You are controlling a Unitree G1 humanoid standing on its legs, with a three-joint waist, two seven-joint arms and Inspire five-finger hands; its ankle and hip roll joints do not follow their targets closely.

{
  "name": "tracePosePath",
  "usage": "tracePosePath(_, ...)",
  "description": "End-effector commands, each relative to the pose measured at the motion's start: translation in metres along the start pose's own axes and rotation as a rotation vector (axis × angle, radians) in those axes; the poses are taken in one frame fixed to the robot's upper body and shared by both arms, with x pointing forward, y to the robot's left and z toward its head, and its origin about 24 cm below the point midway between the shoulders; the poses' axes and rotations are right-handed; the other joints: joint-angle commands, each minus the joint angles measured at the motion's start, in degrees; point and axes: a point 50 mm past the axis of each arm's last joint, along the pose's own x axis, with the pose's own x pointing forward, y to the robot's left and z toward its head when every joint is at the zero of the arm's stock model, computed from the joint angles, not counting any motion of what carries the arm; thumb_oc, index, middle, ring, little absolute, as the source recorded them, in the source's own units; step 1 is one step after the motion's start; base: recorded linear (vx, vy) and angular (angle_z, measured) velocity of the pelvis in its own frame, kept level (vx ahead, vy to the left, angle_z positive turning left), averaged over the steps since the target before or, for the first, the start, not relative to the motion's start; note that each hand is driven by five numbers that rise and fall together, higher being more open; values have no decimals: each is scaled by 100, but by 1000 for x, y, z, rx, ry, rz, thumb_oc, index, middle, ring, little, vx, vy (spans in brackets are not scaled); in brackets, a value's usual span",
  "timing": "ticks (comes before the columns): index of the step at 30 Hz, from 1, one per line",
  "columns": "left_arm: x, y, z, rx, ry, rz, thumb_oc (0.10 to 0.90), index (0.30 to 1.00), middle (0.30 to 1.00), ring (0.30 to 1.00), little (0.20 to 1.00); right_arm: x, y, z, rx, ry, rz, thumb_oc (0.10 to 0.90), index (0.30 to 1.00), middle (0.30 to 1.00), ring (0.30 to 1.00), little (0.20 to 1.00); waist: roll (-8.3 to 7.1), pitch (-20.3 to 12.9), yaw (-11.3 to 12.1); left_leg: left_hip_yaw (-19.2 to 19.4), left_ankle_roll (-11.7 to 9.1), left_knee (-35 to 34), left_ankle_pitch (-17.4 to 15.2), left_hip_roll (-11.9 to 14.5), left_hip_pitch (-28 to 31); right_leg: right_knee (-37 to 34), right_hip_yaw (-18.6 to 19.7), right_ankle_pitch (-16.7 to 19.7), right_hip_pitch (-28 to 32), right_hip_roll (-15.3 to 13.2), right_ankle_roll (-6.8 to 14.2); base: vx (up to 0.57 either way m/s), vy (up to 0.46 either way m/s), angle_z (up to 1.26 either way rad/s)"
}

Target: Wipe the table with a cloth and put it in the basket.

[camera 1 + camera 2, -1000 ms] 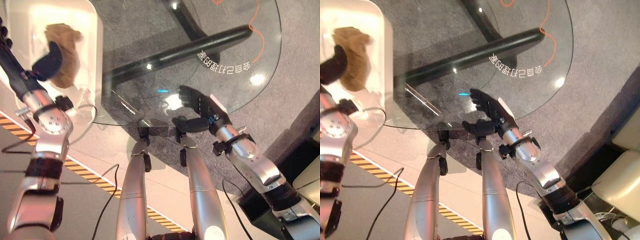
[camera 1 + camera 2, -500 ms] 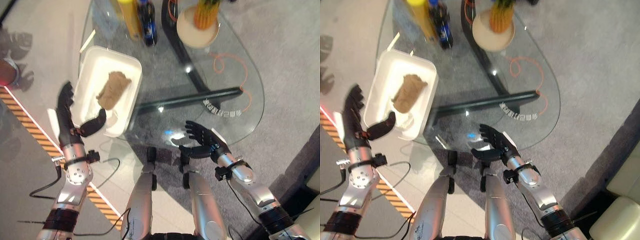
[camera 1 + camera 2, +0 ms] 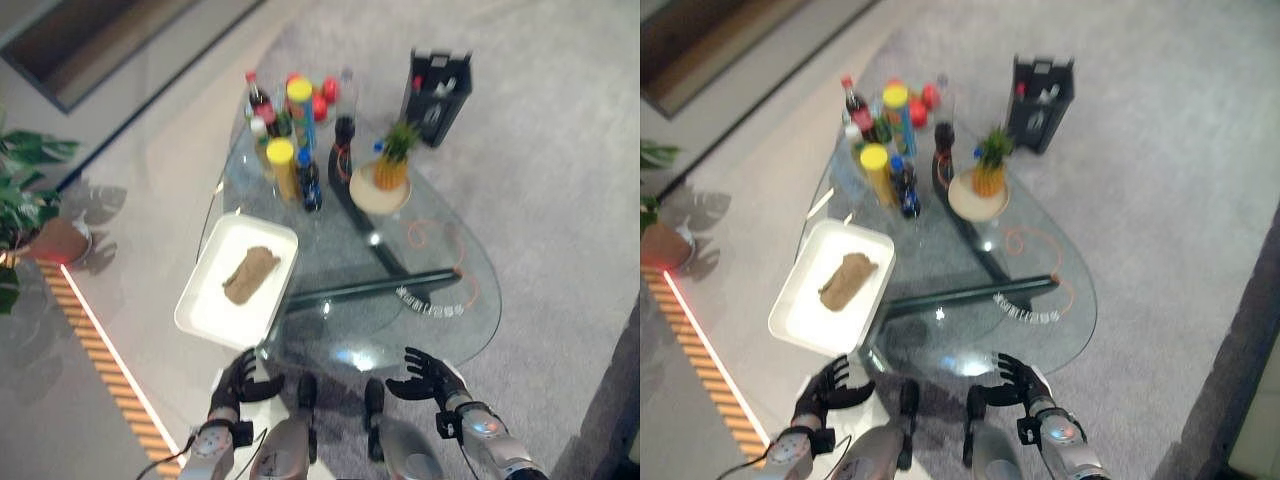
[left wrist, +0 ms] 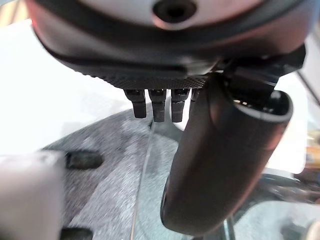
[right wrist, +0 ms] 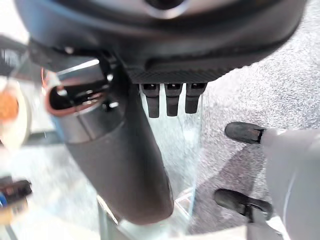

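Brown cloth (image 3: 251, 274) lies crumpled in the white basket (image 3: 205, 310) on the glass table (image 3: 440, 250), just beyond the left hand (image 3: 243, 377). Left hand empty, fingers relaxed, apart from the basket. Right hand (image 3: 428, 375) empty too, fingers spread, at the table's near edge, well apart from the cloth.

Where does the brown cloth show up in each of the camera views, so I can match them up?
Left eye view: the brown cloth lies in the white basket, left of centre.
Right eye view: the cloth lies in the same basket, further left.
Left wrist view: the cloth cannot be made out.
Right wrist view: the cloth cannot be made out.
Shared landmark: the pineapple on the glass table, beyond the basket in both eye views.
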Motion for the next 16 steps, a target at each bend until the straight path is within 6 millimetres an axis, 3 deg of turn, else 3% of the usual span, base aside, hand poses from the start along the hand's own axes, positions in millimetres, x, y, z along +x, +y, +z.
tracePosePath(1, 3, 5, -3, -8, 29, -20, 800, 900, 900, 900, 900, -4, -5, -24, 38, 63, 17, 800, 900, 900, 900, 900, -124, -410, -13, -162, 170, 322, -353, -397, -21, 256, -125, 27, 95, 37, 138, 32, -11, 0)
tracePosePath(8, 1, 11, -27, -53, 178, -28, 800, 900, 900, 900, 900, -10, -8, -64, 90, 243, 1, 800, 900, 900, 900, 900, -63, -681, -103, -42, 146, 49, -389, -281, 366, -10, -38, 58, 409, 45, 172, 22, -4, -11)
tracePosePath(16, -6, 9, -47, -120, 263, -27, 800, 900, 900, 900, 900, -16, -8, -82, 193, 312, -19, 800, 900, 900, 900, 900, -20, -853, -145, 101, 126, -53, -432, -204, 511, -188, -43, 109, 548, 19, 186, 32, -9, -6)
